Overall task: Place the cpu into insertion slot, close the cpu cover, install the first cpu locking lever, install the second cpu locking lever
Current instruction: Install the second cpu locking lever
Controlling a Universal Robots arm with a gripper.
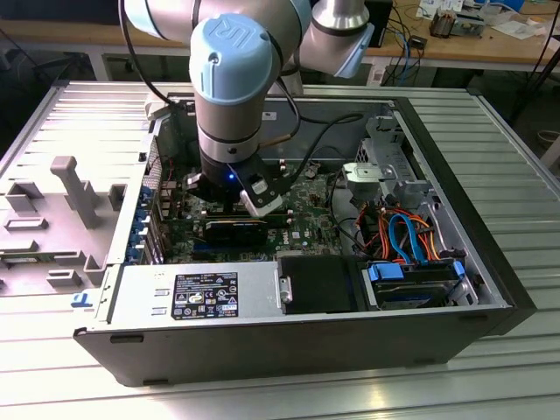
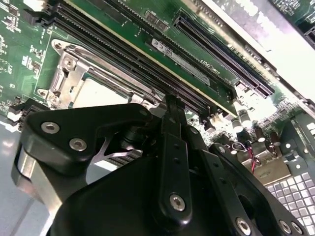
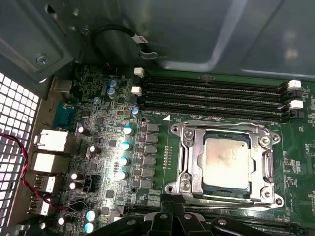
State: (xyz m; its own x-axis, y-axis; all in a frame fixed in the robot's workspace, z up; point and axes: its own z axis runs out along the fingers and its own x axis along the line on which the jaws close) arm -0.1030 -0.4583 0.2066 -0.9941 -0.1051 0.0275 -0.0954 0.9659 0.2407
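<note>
Hovering by the cover (image 3: 227, 162), chip (image 3: 226, 162) already seated; end effector (image 3: 172, 216) shut and empty, levers wanted slow pressure.

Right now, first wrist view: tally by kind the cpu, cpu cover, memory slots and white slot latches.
cpu: 1
cpu cover: 1
memory slots: more than 4
white slot latches: 4
Total: more than 10

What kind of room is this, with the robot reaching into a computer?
Probably an electronics lab or workshop. An opened computer case lies on a ribbed metal table, a workbench behind carries cables and small parts, and the arm's hand hangs over the cpu in its socket.
</note>
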